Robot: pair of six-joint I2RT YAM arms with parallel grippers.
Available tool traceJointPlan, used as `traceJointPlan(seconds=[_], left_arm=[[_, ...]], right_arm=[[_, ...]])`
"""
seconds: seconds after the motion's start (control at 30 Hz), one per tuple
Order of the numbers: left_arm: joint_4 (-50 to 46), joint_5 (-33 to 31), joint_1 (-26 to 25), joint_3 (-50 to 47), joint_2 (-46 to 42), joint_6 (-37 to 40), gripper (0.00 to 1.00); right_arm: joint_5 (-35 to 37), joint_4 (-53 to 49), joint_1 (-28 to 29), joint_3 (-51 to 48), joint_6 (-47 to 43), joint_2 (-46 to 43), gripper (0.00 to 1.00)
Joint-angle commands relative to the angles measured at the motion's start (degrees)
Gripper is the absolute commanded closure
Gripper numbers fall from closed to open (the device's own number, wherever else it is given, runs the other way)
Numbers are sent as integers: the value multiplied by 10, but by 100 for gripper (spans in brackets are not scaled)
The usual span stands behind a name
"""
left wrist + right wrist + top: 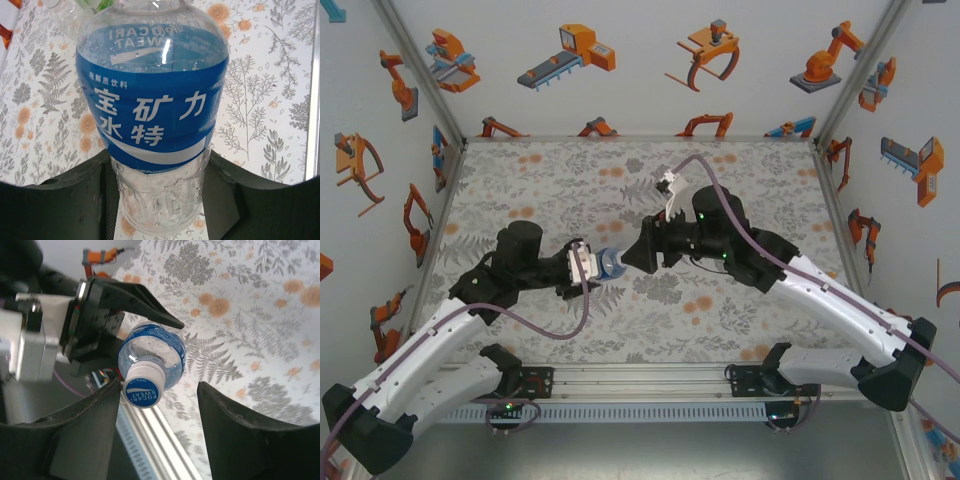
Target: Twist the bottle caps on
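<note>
Gripping blue-labelled bottle, left claw clamped; cap seated on top, right claw open just short of it. Tightness unclear; other bottles likely remain.

Note: the bottle in your left claw carries a blue label reading 宝矿力水特 and 电解质饮料; its cap, just beyond the fingertips of your right claw, reads POCARI SWEAT, OPEN.
</note>
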Motion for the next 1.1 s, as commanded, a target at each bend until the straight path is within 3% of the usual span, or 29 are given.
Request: traceJointPlan(seconds=[0.0,0.2,0.3,0.77,1.07], left_arm=[[7,51,-3,5,-4,13,100],[-10,84,-3,11,5,26,100],[-15,92,-3,12,7,30,100],[-25,96,-3,18,16,32,100],[-25,95,-3,18,13,32,100]], right_arm=[[-68,-54,-3,39,-197,-3,41],[-165,-86,-3,49,-393,-7,41],[-183,-78,-1,46,-444,-8,41],[-212,-55,-1,48,-461,10,54],[-203,-51,0,37,-459,13,56]])
